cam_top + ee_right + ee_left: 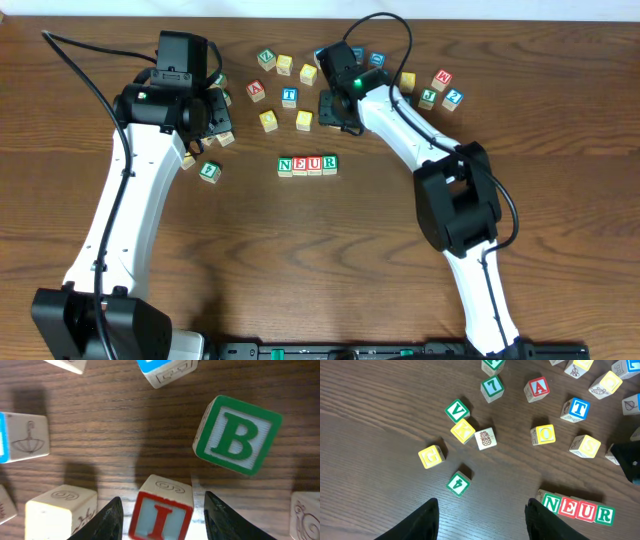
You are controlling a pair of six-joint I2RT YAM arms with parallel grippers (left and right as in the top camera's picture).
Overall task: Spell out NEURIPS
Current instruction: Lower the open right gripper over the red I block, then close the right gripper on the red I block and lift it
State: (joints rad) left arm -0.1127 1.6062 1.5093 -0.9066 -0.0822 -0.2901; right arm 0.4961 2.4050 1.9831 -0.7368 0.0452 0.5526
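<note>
A row of blocks spelling N E U R (307,165) lies at the table's middle; it also shows in the left wrist view (577,508). In the right wrist view a red-framed I block (161,510) sits between the fingers of my right gripper (162,520), with gaps on both sides, so the jaws are open. In the overhead view the right gripper (340,108) is low over the blocks behind the row. My left gripper (482,520) is open and empty above loose blocks, left of the row (205,115).
A green B block (236,435) lies close to the right of the I block. Loose blocks are scattered behind the row: red A (538,388), blue T (578,408), yellow O (543,434), green V (456,410). More blocks (441,78) lie at the far right.
</note>
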